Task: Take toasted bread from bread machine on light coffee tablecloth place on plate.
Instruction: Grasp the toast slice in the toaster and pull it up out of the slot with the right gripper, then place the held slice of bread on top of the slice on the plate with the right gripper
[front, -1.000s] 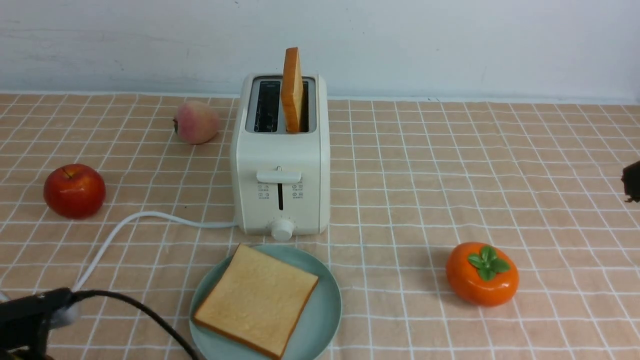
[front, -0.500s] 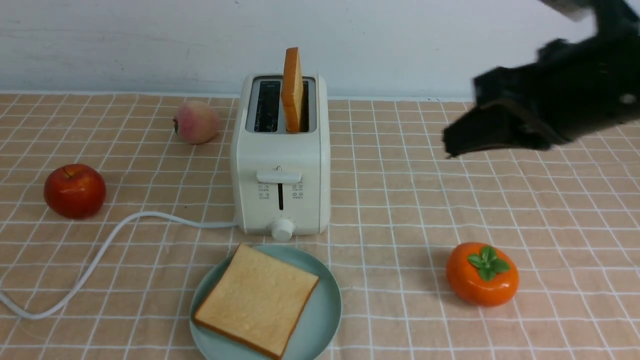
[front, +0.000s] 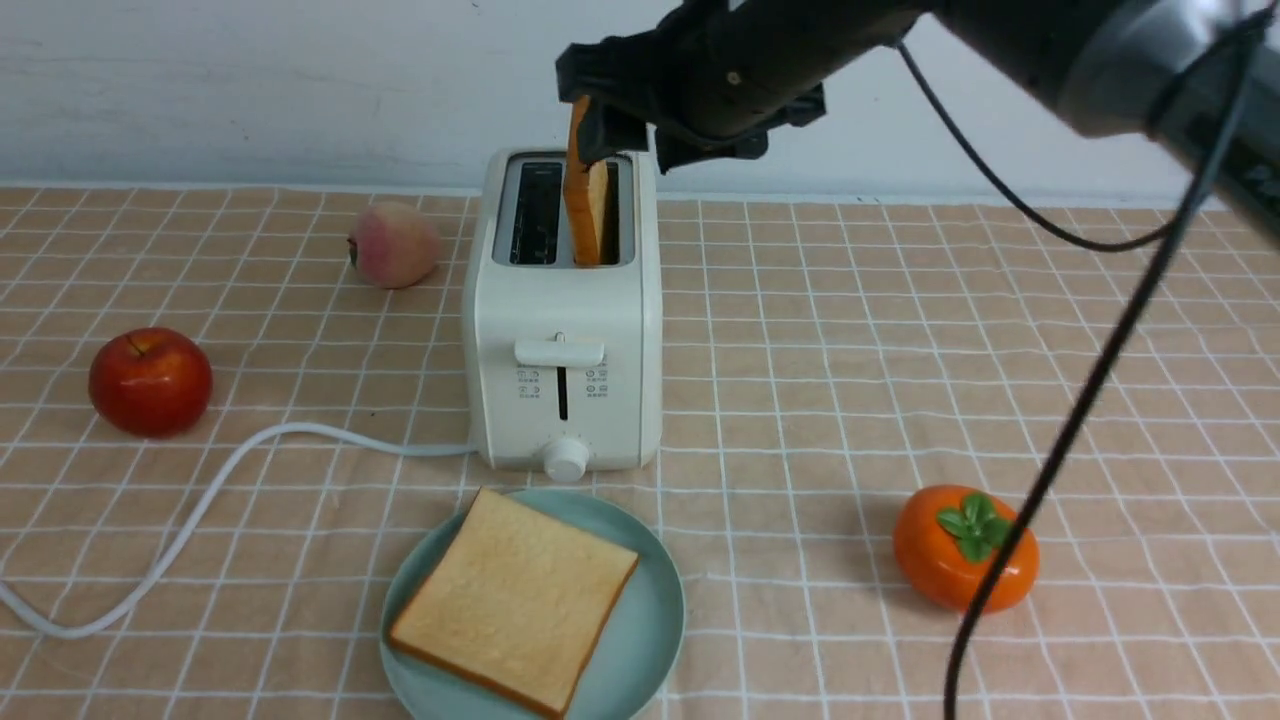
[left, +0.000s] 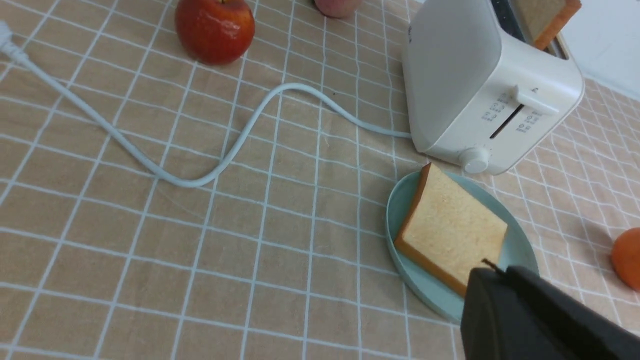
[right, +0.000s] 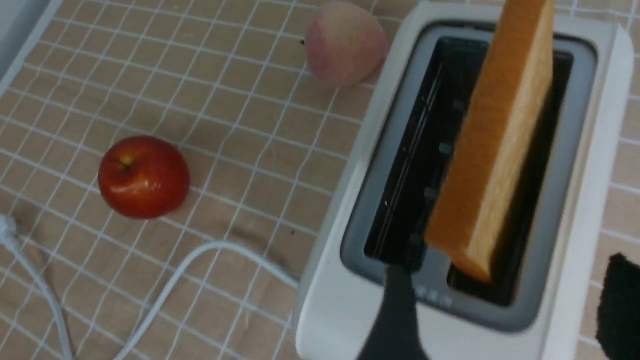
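The cream-white bread machine stands mid-table on the light coffee tablecloth. One slice of toasted bread stands upright in its right slot; the left slot is empty. My right gripper is open over the toaster, its fingers either side of this slice's top. The right wrist view shows the slice between the spread jaws of the gripper. A second slice lies flat on the teal-green plate in front of the toaster. My left gripper is shut and empty, high above the table.
A red apple and a peach lie left of the toaster. An orange persimmon sits at the right front. The white cord trails left. The right arm's black cable hangs across the right side.
My right arm has swept in from the right edge to above the toaster, around the standing slice. My left gripper has left the front view's lower left corner.
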